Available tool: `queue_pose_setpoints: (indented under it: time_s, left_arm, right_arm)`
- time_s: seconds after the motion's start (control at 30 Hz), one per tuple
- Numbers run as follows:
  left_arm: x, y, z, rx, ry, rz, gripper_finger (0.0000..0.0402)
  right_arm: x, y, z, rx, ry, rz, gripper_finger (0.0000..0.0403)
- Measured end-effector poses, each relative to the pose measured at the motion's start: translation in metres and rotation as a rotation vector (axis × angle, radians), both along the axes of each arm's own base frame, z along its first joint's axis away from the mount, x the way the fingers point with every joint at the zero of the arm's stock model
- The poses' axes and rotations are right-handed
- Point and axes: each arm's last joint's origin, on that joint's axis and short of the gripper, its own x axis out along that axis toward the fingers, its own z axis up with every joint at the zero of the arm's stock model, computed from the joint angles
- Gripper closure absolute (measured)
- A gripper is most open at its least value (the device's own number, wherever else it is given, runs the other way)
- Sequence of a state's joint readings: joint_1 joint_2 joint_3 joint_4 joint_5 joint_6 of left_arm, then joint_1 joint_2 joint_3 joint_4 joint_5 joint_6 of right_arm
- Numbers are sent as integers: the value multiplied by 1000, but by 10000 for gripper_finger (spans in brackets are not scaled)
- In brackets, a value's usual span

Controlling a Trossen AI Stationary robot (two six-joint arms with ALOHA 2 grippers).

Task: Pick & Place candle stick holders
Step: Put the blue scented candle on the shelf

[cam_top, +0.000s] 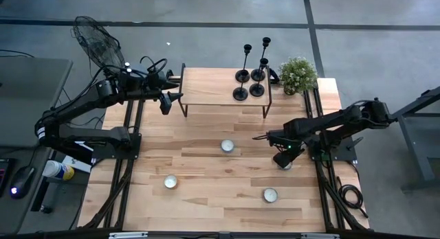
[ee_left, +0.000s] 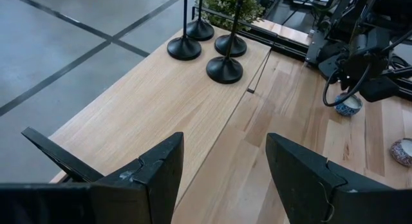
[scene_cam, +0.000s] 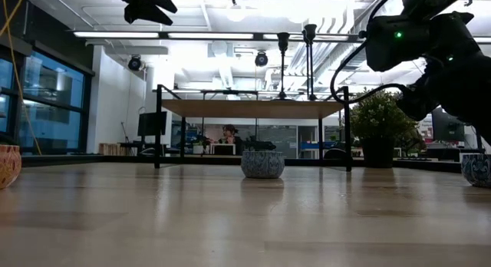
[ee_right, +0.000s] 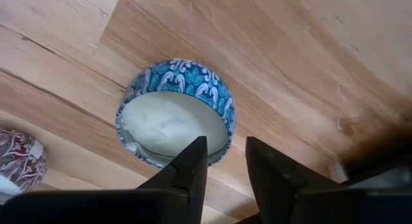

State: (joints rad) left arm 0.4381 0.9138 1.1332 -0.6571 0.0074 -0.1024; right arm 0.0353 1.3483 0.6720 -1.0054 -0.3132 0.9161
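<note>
On the raised shelf (cam_top: 213, 88), far right end: four candle stick holders (cam_top: 251, 77), upright, bunched together just beside a potted plant (cam_top: 298, 74)
Handling: likely rigid metal, light but top-heavy and easy to tip; thin smooth stems probably slippery
Where to grip: low on a stem, just above the disc base, squarely
Left gripper (ee_left: 225, 143): raised over the shelf's left end, claw apart, empty, well apart from the holders
Right gripper (ee_right: 225, 150): low at the rim of a blue tealight cup (ee_right: 174, 114), right side of the table; claw part open
Hidden: holder tops cut off in the left wrist view; stems overlapping from above, heights hard to compare
</note>
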Motion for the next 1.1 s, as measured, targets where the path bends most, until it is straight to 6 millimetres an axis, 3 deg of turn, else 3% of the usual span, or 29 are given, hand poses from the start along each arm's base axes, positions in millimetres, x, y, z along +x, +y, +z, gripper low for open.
queue_pose_setpoints:
  time_s: [0.83, 1.1]
  left_arm:
    - [0, 0, 0, 0, 0, 0, 186]
    - [0, 0, 0, 0, -1, 0, 186]
  right_arm:
    - [4, 0, -9, -11, 35, 9, 312]
    - [0, 0, -8, -3, 80, 16, 335]
